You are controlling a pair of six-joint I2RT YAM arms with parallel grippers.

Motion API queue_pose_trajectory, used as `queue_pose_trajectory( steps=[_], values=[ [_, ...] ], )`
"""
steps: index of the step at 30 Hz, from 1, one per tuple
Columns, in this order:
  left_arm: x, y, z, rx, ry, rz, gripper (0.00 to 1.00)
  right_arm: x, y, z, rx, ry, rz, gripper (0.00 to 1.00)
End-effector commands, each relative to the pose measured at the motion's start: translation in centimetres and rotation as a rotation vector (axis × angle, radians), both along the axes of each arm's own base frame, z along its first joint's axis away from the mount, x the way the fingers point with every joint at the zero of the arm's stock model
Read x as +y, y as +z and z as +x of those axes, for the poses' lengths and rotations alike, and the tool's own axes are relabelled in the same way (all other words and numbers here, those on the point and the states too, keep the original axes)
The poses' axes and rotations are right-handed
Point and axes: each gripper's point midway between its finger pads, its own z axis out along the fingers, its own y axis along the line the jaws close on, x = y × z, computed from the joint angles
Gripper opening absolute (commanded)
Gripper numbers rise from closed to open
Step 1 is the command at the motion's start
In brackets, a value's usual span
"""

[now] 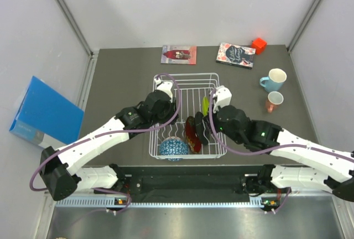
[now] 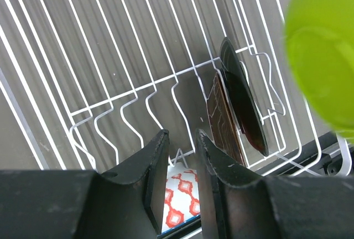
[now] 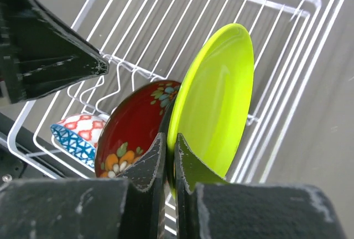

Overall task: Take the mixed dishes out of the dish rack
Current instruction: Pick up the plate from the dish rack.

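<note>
The right pincer [image 3: 170, 142] pinches the green plate [image 3: 215, 100] by its rim, holding it above the rack [image 1: 185, 75]; the left pincer [image 2: 182, 139] (slightly spread, empty) hovers nearby.

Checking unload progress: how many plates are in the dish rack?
2, upright in the dish rack, right side: black plate, red patterned plate.

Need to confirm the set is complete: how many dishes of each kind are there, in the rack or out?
Plates: 3 (lime green plate, red patterned plate, black plate)
Bowls: 1 (blue-patterned bowl)
Cups: 2 (light blue mug, salmon-pink cup)
Total: 6
</note>
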Motion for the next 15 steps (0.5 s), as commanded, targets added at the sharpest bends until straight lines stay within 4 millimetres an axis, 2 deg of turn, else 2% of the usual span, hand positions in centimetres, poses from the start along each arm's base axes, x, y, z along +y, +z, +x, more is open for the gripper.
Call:
queue_pose_trajectory(
  steps=[1, 7, 11, 12, 13, 15],
  values=[
    [-0.4, 2.4, 1.1, -0.065, 0.024, -0.035, 0.31, -1.1, 5.2, 0.3, -0.138, 0.041, -0.027, 0.00],
    [0.5, 4.5, 2.0, -0.121, 0.057, -0.008, 0.31, -1.8, 6.2, 0.7, -0.219, 0.084, -0.143, 0.00],
    [1.4, 6.4, 2.6, -0.165, 0.091, 0.002, 0.31, -1.3, 7.1, -0.2, -0.314, 0.168, -0.202, 0.00],
    [1.6, 6.7, 2.7, -0.173, 0.098, 0.005, 0.32, -1.4, 6.7, -0.4, -0.348, 0.177, -0.235, 0.00],
    [2.0, 7.1, 3.0, -0.187, 0.115, 0.009, 0.32, -2.5, 7.4, -0.2, -0.402, 0.121, -0.258, 0.00],
    [2.2, 7.5, 3.2, -0.202, 0.121, 0.006, 0.33, -1.9, 6.7, -1.5, -0.509, 0.177, -0.344, 0.00]
  ],
)
